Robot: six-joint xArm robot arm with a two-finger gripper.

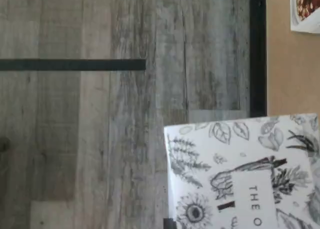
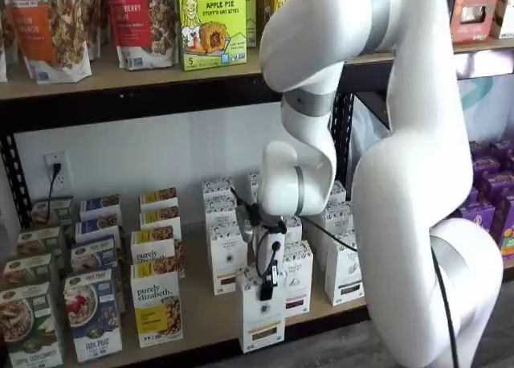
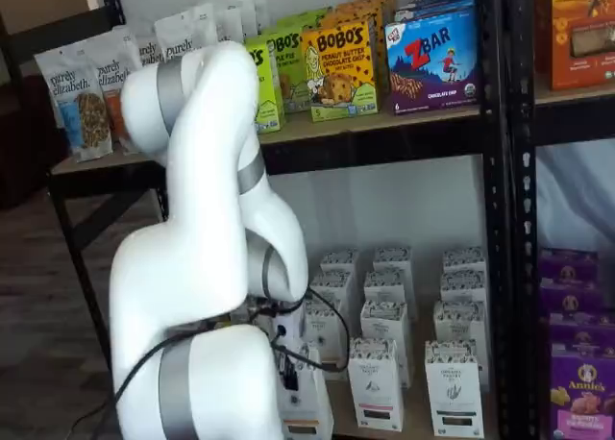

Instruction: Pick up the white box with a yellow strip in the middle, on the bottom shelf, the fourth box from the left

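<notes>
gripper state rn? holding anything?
Gripper: partly open, its fingers at the top of the white box; the box sits at the front edge of the bottom shelf.

From my remote seat I see a white wall (image 2: 152, 155) behind the racking, with a power outlet (image 2: 55, 169) at about nine o'clock in a shelf view, a dark cord plugged into it. The floor (image 1: 100, 139) is grey weathered-wood plank, showing in the wrist view and again at five o'clock in a shelf view, and it looks darker at eight o'clock in the other. Black perforated uprights (image 3: 495, 219) carry the tan boards, and even, soft light fills the room, with a dim brownish area (image 3: 38, 85) at ten o'clock.
</notes>
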